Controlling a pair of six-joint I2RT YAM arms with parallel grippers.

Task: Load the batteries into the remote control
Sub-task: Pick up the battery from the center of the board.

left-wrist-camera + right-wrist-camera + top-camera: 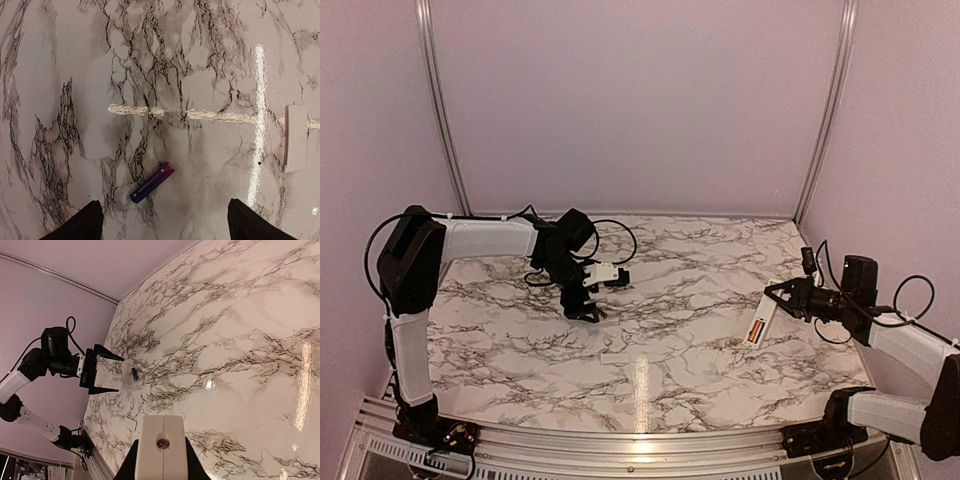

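Note:
The black battery (152,182), dark blue-purple up close, lies slantwise on the marble table. My left gripper (164,201) is open just above it, with one finger on each side and neither touching it. In the right wrist view the battery (134,373) lies just off the open left gripper's (121,374) fingertips. My right gripper (772,300) is shut on the white remote control (758,325) and holds it tilted above the table at the right. An orange-copper battery (757,328) shows in its back. The remote's end (161,450) sits between the right fingers.
A small flat white piece (296,137) lies on the table to the right of the left gripper. The table's back edge meets purple walls with metal rails (442,110). Cables trail from both wrists.

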